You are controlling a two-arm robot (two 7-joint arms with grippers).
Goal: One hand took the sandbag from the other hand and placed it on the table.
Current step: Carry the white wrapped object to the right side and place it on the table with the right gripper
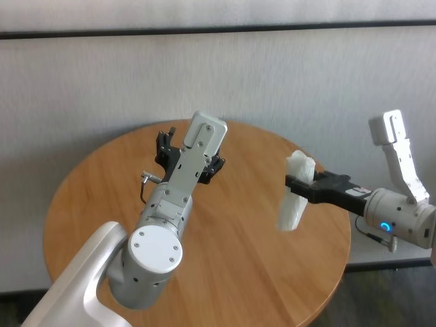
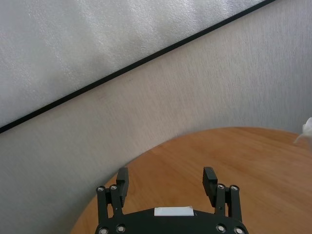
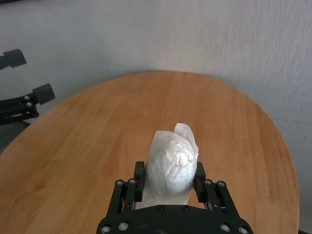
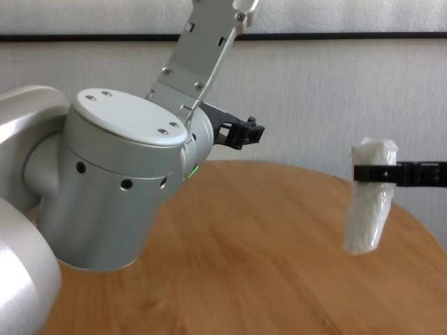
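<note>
My right gripper (image 1: 294,182), on the wrist with the blue ring, is shut on the white sandbag (image 1: 295,192). It holds the bag upright in the air above the right side of the round wooden table (image 1: 238,272). The bag hangs below the fingers in the chest view (image 4: 368,202) and sits between them in the right wrist view (image 3: 171,165). My left gripper (image 1: 187,158), on the wrist with the green light, is open and empty. It hovers over the far middle of the table, well apart from the bag. Its spread fingers (image 2: 122,181) show in the left wrist view.
A pale wall with a dark horizontal strip (image 1: 218,28) stands behind the table. My bulky left forearm (image 4: 119,188) fills the left of the chest view. Bare tabletop lies below and between the two grippers.
</note>
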